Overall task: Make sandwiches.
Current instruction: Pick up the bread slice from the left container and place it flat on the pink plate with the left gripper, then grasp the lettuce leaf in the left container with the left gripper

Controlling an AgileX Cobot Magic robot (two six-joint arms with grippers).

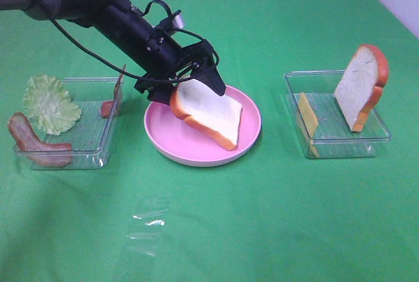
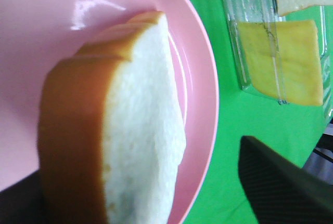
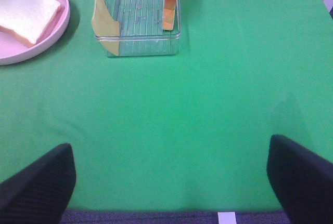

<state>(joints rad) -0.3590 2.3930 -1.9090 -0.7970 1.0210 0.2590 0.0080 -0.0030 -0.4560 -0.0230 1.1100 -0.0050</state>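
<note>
A white bread slice with orange-brown crust (image 1: pixel 213 112) lies tilted on the round pink plate (image 1: pixel 190 148), its raised end under my left gripper (image 1: pixel 200 82). In the left wrist view the slice (image 2: pixel 140 130) fills the gap near one finger, and the other finger (image 2: pixel 281 182) stands well apart from it, so the jaws are open. A second bread slice (image 1: pixel 360 86) stands on edge in the right clear tray (image 1: pixel 340 144) with a yellow cheese slice (image 1: pixel 308 115). Lettuce (image 1: pixel 49 102) and bacon strips (image 1: pixel 36 141) are at the left clear tray (image 1: pixel 85 144). My right gripper (image 3: pixel 171 182) is open and empty over bare cloth.
A green cloth covers the whole table. A second bacon strip (image 1: pixel 111 105) leans on the left tray's right wall. The right wrist view shows the right tray (image 3: pixel 140 44), the cheese (image 3: pixel 104 21) and the plate's rim (image 3: pixel 52 37) far ahead.
</note>
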